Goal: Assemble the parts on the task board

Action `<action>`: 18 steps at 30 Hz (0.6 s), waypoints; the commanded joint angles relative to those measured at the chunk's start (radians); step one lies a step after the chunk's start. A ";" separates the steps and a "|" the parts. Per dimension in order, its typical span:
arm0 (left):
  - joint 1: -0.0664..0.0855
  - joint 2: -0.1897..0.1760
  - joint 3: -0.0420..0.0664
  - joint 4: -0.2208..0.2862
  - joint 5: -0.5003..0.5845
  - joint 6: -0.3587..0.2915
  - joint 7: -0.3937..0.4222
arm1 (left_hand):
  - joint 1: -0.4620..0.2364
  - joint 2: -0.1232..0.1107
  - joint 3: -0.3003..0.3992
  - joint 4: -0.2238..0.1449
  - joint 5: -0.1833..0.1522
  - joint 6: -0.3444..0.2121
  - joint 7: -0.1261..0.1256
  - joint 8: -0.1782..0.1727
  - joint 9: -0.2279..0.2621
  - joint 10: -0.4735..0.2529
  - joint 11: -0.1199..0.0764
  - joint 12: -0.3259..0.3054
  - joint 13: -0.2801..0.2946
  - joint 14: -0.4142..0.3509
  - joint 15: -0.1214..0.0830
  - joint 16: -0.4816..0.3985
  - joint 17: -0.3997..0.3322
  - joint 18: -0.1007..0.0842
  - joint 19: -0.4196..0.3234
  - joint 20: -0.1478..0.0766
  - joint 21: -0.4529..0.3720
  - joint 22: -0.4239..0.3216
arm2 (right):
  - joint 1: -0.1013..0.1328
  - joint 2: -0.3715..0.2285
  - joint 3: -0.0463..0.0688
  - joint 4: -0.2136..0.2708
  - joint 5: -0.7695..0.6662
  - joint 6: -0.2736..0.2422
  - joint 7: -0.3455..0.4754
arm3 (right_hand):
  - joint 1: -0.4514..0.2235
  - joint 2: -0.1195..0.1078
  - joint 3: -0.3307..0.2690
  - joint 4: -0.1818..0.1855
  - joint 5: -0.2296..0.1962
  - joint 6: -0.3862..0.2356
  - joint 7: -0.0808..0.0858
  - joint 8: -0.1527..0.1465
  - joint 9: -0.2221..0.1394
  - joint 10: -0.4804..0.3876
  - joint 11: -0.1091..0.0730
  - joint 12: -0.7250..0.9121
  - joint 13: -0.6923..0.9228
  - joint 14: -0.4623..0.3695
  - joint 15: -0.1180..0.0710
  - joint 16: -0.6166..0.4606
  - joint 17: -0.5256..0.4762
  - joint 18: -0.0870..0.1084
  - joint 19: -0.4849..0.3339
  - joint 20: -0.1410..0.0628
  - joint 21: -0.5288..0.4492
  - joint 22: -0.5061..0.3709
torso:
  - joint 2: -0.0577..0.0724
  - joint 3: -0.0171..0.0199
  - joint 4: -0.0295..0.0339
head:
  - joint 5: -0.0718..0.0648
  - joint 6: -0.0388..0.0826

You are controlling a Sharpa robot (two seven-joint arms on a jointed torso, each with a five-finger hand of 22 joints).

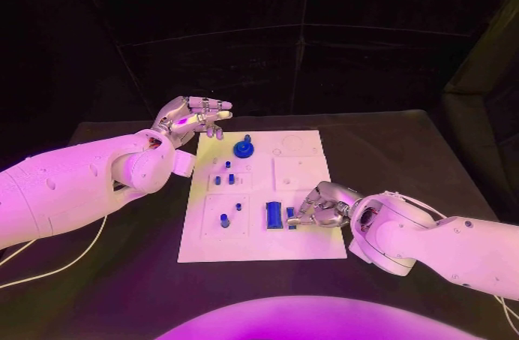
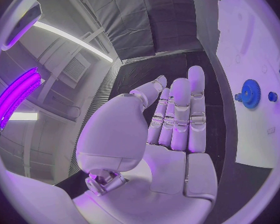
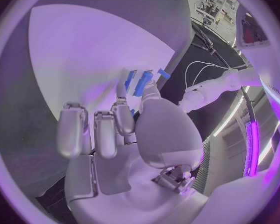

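The white task board point(image 1: 303, 239) lies in the middle of the black table point(image 1: 411, 152). The left robot hand point(image 1: 193, 118) hovers off the board's far left corner, fingers straight and loosely apart, holding nothing. Just beside it on the board lies a blue gear point(image 1: 244, 148), with small blue pegs point(image 1: 224, 179) standing nearer the middle. The right robot hand point(image 1: 320, 205) hovers over the board's near right part, fingertips well above a small blue part point(image 1: 291, 218) next to a larger blue block point(image 1: 274, 215); whether it grips anything I cannot tell.
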 commanded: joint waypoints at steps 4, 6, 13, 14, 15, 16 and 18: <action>0.001 0.000 -0.007 0.000 0.008 0.009 0.008 | -0.010 -0.001 -0.007 0.000 0.001 -0.007 0.001 0.003 -0.001 -0.010 0.001 0.006 -0.002 -0.008 0.004 -0.005 -0.003 0.013 -0.001 -0.001 -0.006 -0.003 | 0.035 -0.019 0.002 -0.037 0.388 -0.138 0.400 | 0.042 0.030 0.006 -0.001 0.000 -0.063 0.025 -0.030 -0.008 -0.104 0.023 -0.232 -0.138 0.016 0.024 -0.123 -0.136 0.035 -0.080 0.024 -0.131 -0.204 | -0.008 -0.0024 0.0009 | -0.009 0.022; 0.001 0.003 -0.008 -0.008 0.021 0.015 0.017 | -0.035 -0.004 -0.025 0.017 0.001 -0.011 0.002 0.004 -0.001 -0.015 0.001 0.008 -0.002 -0.021 0.008 -0.020 -0.013 0.013 -0.008 0.002 -0.017 -0.011 | 0.060 -0.016 0.002 -0.073 0.556 -0.142 0.514 | 0.086 0.049 0.007 -0.029 0.018 -0.089 0.036 -0.030 -0.006 -0.213 0.034 -0.455 -0.290 -0.039 0.034 -0.271 -0.328 0.070 -0.164 0.035 -0.281 -0.403 | -0.014 -0.0044 0.0012 | -0.013 0.027; -0.001 0.023 -0.010 -0.059 0.081 0.037 0.055 | -0.060 0.000 -0.096 0.063 0.004 -0.002 -0.011 0.018 -0.001 -0.012 0.005 -0.007 -0.006 -0.158 0.028 -0.328 -0.155 0.011 -0.148 0.027 -0.223 -0.160 | 0.136 0.024 0.003 -0.248 0.934 -0.099 0.755 | 0.206 0.106 0.022 -0.123 0.063 -0.141 0.081 -0.050 -0.024 -0.405 0.081 -0.734 -0.533 -0.223 0.079 -0.777 -0.785 0.110 -0.342 0.072 -0.679 -0.787 | -0.041 -0.0152 -0.0023 | -0.018 0.054; -0.002 0.027 -0.010 -0.068 0.088 0.039 0.059 | -0.061 0.001 -0.101 0.068 0.002 -0.003 -0.010 0.016 -0.001 -0.011 0.007 -0.016 -0.007 -0.176 0.036 -0.371 -0.173 0.009 -0.168 0.034 -0.251 -0.182 | 0.142 0.034 0.003 -0.276 0.966 -0.090 0.776 | 0.223 0.111 0.026 -0.134 0.061 -0.143 0.086 -0.056 -0.030 -0.437 0.092 -0.782 -0.575 -0.249 0.092 -0.823 -0.805 0.108 -0.360 0.081 -0.713 -0.809 | -0.045 -0.0168 -0.0037 | -0.018 0.056; -0.003 0.032 -0.010 -0.077 0.095 0.042 0.064 | -0.065 0.001 -0.110 0.074 0.003 -0.003 -0.010 0.013 -0.002 -0.009 0.011 -0.026 -0.007 -0.196 0.046 -0.422 -0.193 0.007 -0.192 0.044 -0.285 -0.208 | 0.146 0.046 0.003 -0.306 0.994 -0.080 0.794 | 0.238 0.109 0.025 -0.147 0.056 -0.145 0.098 -0.068 -0.040 -0.446 0.108 -0.837 -0.639 -0.273 0.105 -0.885 -0.836 0.105 -0.381 0.097 -0.765 -0.841 | -0.049 -0.0181 -0.0047 | -0.018 0.062; -0.003 0.039 -0.010 -0.089 0.104 0.044 0.069 | -0.067 -0.001 -0.121 0.080 0.002 -0.004 -0.008 0.009 -0.002 -0.008 0.015 -0.038 -0.007 -0.217 0.058 -0.469 -0.212 0.004 -0.218 0.056 -0.319 -0.234 | 0.151 0.063 0.003 -0.344 1.023 -0.067 0.815 | 0.252 0.117 0.029 -0.157 0.056 -0.146 0.106 -0.078 -0.049 -0.453 0.119 -0.879 -0.690 -0.311 0.120 -0.943 -0.867 0.104 -0.408 0.109 -0.812 -0.869 | -0.055 -0.0199 -0.0064 | -0.017 0.066; -0.007 0.053 -0.010 -0.116 0.125 0.046 0.080 | -0.067 0.004 -0.156 0.097 -0.003 -0.006 -0.004 -0.003 -0.002 -0.006 0.030 -0.074 -0.007 -0.256 0.082 -0.586 -0.261 -0.003 -0.298 0.091 -0.413 -0.309 | 0.158 0.106 0.004 -0.432 1.077 -0.037 0.858 | 0.272 0.126 0.033 -0.183 0.054 -0.148 0.118 -0.104 -0.077 -0.449 0.141 -0.963 -0.810 -0.388 0.155 -1.083 -0.950 0.103 -0.464 0.140 -0.928 -0.942 | -0.065 -0.0230 -0.0114 | -0.015 0.084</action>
